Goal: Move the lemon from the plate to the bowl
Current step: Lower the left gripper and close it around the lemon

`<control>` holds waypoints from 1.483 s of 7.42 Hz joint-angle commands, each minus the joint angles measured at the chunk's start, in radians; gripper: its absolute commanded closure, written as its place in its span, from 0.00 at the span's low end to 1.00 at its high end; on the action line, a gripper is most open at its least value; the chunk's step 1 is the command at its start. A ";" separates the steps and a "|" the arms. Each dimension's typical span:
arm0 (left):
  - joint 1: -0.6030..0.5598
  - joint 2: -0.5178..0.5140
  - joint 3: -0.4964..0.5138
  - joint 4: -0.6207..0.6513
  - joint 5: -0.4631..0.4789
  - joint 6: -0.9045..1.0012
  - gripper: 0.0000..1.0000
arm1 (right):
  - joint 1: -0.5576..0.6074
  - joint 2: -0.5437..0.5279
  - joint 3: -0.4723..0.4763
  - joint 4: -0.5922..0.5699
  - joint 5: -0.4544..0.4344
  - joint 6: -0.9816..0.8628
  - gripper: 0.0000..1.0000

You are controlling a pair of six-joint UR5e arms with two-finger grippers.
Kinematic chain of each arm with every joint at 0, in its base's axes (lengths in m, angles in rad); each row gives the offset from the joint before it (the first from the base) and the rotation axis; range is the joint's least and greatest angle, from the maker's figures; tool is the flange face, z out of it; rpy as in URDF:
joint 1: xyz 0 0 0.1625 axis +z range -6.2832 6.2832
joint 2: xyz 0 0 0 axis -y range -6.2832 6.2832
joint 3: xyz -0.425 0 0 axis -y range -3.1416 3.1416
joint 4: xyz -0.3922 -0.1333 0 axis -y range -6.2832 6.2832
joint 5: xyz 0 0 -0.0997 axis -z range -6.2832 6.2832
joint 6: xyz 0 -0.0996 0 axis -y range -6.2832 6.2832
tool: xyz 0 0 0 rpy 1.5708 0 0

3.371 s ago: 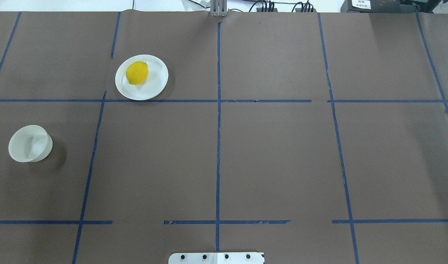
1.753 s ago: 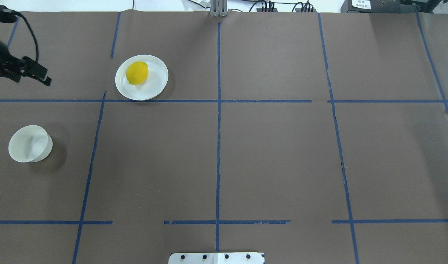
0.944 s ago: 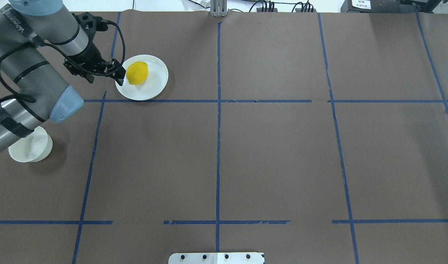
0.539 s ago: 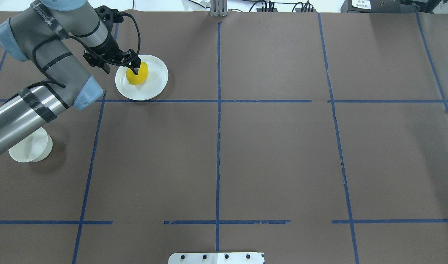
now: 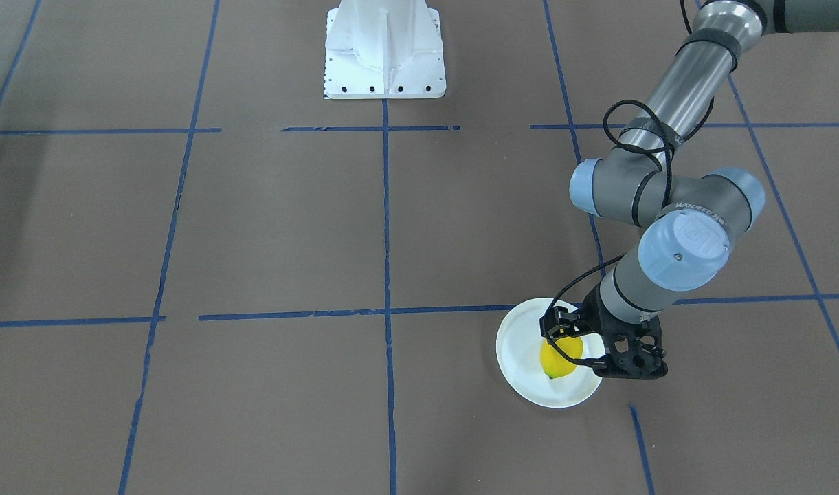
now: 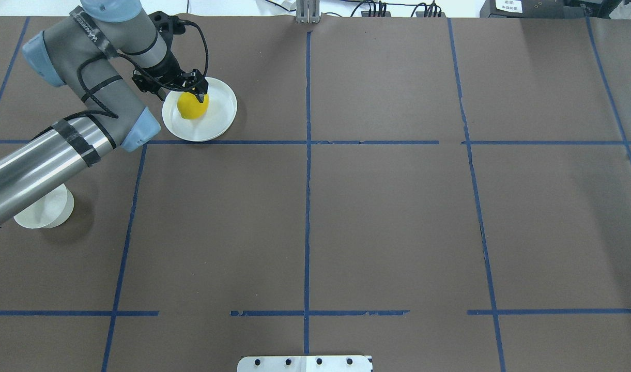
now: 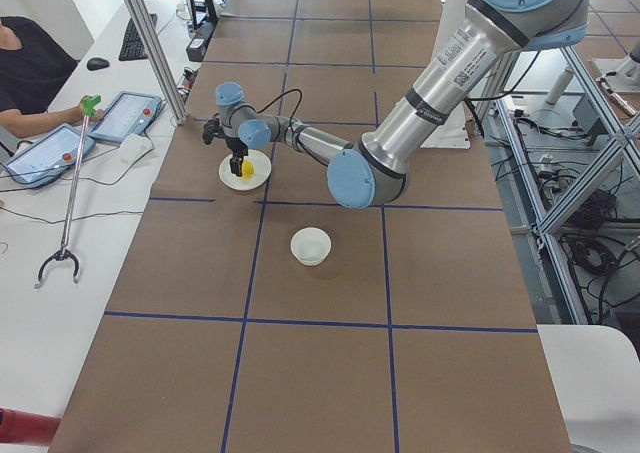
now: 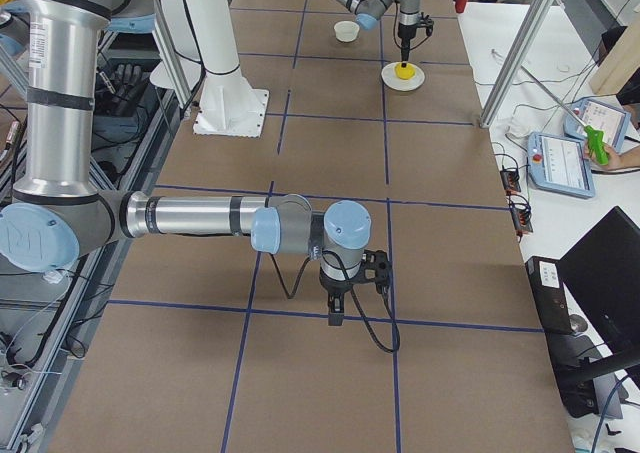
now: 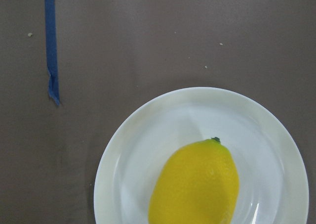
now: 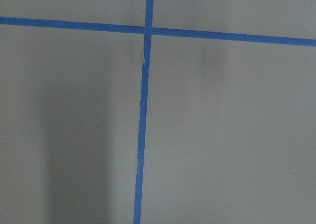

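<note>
Overhead exterior: arm stretched fwd, left tool (image 6: 193, 95) pointing down, apart, above and beside lemon (image 6: 191, 109) on plate (image 6: 220, 117).

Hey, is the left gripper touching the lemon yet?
Cannot tell. In the front-facing view the left gripper's fingers are above and beside the lemon on the plate, but no view plainly shows contact or a gap.

Robotics lab, tabletop rig.
We see a brown paper-covered table (image 6: 398, 206) gridded with blue tape lines (image 6: 307, 217), a grey robot arm with blue joint caps (image 5: 625, 192), a white metal pedestal (image 5: 385, 51), silver aluminium frame posts (image 7: 150, 48), grey touch tablets (image 7: 125, 116) on a white side bench (image 7: 25, 343), an operator in black (image 7: 30, 68).
</note>
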 commanded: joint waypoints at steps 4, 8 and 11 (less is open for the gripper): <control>0.028 -0.042 0.115 -0.105 0.036 -0.042 0.00 | 0.000 0.000 0.000 0.000 0.001 0.000 0.00; 0.035 -0.040 0.118 -0.107 0.048 -0.033 0.86 | 0.000 0.000 0.000 0.000 0.000 0.000 0.00; -0.032 0.012 0.007 -0.085 0.001 -0.030 1.00 | 0.000 0.000 0.000 0.000 0.000 0.000 0.00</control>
